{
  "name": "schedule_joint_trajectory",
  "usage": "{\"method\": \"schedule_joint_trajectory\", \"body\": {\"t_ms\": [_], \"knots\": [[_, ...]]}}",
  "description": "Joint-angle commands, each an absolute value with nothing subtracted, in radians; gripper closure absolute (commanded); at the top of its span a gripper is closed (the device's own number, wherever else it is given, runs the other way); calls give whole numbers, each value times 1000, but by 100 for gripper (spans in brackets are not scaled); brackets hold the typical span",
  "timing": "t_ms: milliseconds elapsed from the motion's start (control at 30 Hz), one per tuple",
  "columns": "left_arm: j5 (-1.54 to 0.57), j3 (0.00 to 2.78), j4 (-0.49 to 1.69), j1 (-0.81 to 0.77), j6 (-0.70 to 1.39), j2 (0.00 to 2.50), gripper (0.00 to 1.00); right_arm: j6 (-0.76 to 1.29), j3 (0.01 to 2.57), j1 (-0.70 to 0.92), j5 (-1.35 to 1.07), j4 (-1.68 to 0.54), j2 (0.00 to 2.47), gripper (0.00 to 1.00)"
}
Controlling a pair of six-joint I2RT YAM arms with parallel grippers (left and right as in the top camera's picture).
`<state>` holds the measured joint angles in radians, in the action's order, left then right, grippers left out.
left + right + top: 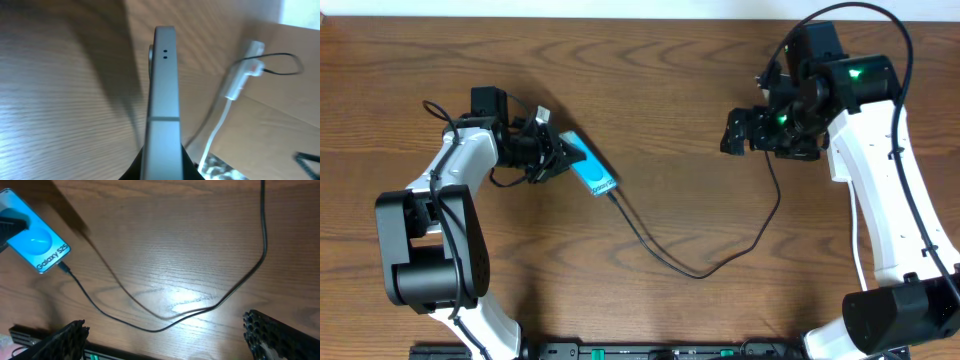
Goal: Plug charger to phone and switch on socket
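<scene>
Currently: left gripper point(552, 152) clamps the phone point(590, 166) between its jaws, with the phone projecting past the fingertips. Charger point(263, 225) tip meets the phone's far end. Its cable loops ahead of the right gripper point(165, 322), jaws spread wide. Socket point(243, 72) lies beyond the left jaws.

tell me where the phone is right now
In the overhead view, the phone is left of centre, held by the left gripper, with the charger tip at its lower end.

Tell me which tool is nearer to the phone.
Left. The left tool grips one end of the phone; the right tool hangs open far across the table, well apart from it.
</scene>
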<state>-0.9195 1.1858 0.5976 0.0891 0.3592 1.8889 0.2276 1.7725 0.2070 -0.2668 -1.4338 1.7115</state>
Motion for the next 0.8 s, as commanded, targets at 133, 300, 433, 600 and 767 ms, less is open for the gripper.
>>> {"method": "schedule_joint_trajectory", "body": {"t_ms": [133,300,433,600,767], "knots": [[-716,1193,674,92,292,1878,93,236,1786,247,-261,-1433,1693,1],[-669,1193,708,92,288,1878,93,236,1786,253,-268,-1433,1693,1],[-636,1193,734,92,284,1878,93,239,1786,259,-272,-1432,1693,1],[-608,1192,752,92,281,1878,93,241,1786,272,-272,-1429,1693,1],[-563,1179,764,92,281,1878,93,248,1786,280,-272,-1427,1693,1]]}}
